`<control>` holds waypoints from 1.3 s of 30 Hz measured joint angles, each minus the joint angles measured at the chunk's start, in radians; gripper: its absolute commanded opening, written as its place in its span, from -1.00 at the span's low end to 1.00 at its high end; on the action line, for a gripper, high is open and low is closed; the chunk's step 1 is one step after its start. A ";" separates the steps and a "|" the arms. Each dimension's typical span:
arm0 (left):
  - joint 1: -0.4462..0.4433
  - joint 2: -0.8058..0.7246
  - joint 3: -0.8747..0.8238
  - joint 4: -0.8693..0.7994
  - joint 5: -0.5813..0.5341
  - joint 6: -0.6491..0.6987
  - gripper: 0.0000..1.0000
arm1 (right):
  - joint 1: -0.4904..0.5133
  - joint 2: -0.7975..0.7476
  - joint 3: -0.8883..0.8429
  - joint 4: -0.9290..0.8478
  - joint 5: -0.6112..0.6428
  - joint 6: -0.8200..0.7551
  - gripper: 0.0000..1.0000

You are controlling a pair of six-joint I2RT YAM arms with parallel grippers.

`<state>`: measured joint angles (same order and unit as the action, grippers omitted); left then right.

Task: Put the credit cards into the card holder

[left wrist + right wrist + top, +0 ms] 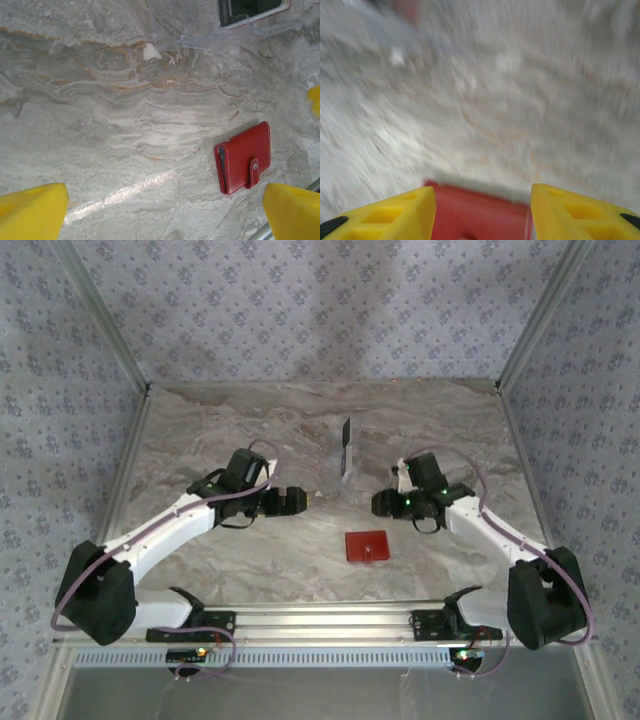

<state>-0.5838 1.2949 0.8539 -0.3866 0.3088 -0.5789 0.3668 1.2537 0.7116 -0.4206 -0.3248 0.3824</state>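
Card holder: flat red snap-strap wallet (243, 157), shut, beneath right gripper (481, 190) jaws, half-parted, empty; likely awaiting opening | left gripper (164, 187): wide, empty

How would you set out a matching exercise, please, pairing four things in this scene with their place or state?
Things:
1. card holder
2. dark card
3. left gripper
4. right gripper

Places or states:
A. fingers spread wide, left of the table's centre
B. lying flat and closed, in the near middle of the table
C. right of centre, just beyond the card holder
D. set in a clear stand toward the far side

Pairs: 1-B, 2-D, 3-A, 4-C
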 measured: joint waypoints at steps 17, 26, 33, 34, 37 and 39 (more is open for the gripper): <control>-0.024 0.023 -0.059 0.063 0.049 -0.015 0.99 | 0.116 -0.014 -0.218 0.064 -0.101 -0.002 0.14; 0.045 -0.041 -0.193 0.077 0.112 -0.071 0.95 | 0.345 0.229 0.004 0.077 0.018 -0.064 0.15; 0.047 -0.052 -0.219 0.068 0.126 -0.076 0.88 | 0.416 0.245 0.080 0.271 -0.012 -0.119 0.16; 0.047 -0.051 -0.216 0.064 0.126 -0.068 0.87 | 0.410 0.233 0.080 0.268 -0.012 -0.122 0.15; 0.047 -0.038 -0.190 0.031 0.125 -0.040 0.83 | 0.377 0.194 0.071 0.256 -0.011 -0.117 0.11; 0.047 -0.015 -0.162 0.015 0.121 -0.021 0.75 | 0.354 0.157 0.041 0.257 -0.021 -0.102 0.08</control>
<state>-0.5365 1.2800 0.6918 -0.3717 0.4301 -0.5999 0.7208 1.4105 0.7528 -0.1638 -0.3454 0.2806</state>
